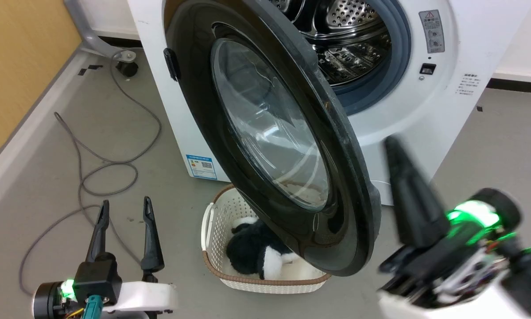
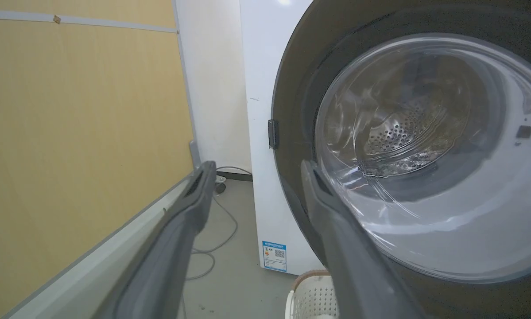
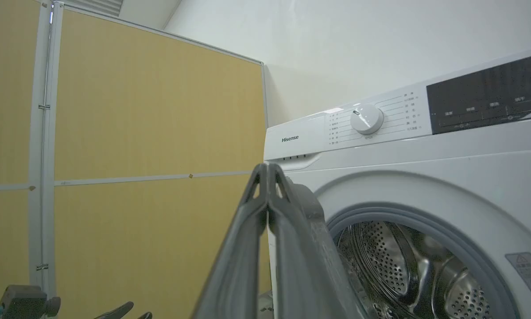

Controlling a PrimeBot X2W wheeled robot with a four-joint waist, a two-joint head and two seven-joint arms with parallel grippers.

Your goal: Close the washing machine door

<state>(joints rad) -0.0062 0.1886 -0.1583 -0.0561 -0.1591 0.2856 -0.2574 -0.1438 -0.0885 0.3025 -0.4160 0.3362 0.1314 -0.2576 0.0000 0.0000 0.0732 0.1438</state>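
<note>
Grey floor (image 1: 48,177) under cable (image 1: 110,164), basket (image 1: 216,217), yellow wall (image 1: 13,66).

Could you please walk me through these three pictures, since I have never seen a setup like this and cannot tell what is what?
It is a wheeled robot with two arms, each ending in two long dark fingers. One picture comes from its head, looking down. There the washing machine stands with its washing machine door swung open, above a cream laundry basket on the floor holding a black and white plush item. A grey cable lies beside it.

The other two come from wrist cameras, looking along each gripper's fingers. The left gripper is open and holds nothing. The right gripper is shut, empty, and pointed towards the machine.
</note>
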